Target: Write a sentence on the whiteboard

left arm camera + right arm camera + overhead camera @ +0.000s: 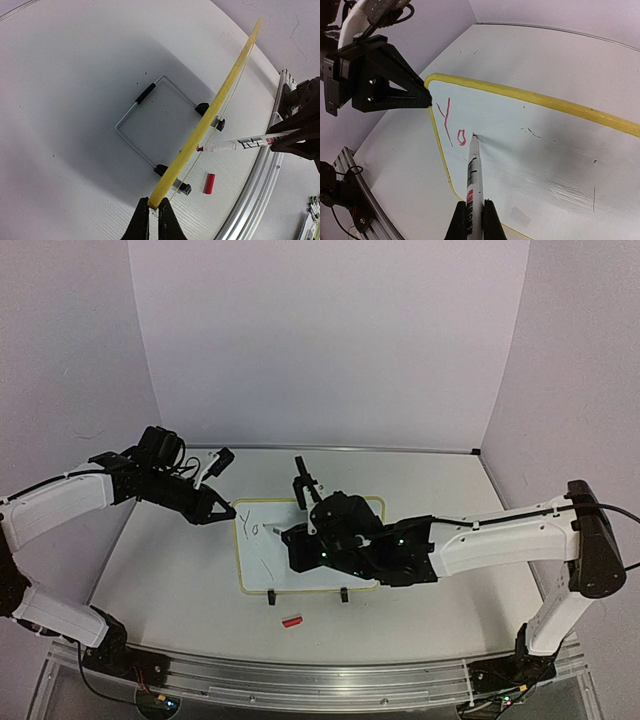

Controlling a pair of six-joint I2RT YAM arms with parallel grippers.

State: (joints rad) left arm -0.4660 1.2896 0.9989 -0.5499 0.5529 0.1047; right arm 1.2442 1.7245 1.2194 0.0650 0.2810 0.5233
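The whiteboard (262, 565), white with a thin yellow frame (210, 115), stands tilted mid-table on two black clip feet (217, 122). My left gripper (153, 210) is shut on its left frame edge; the top view shows it at that edge too (228, 512). Of the sentence, only the red letters "Yo" (452, 127) show, near the board's upper left corner. My right gripper (472, 212) is shut on a white marker (474, 170). The marker's red tip touches the board just right of the "o". Seen from above, the right gripper (292, 540) hangs over the board's left half.
A wire stand (145, 115) lies on the table behind the board. A small red marker cap (292, 621) lies in front of the board, near the metal rail (320, 675) at the table's near edge. Old dark smudges (532, 131) mark the board.
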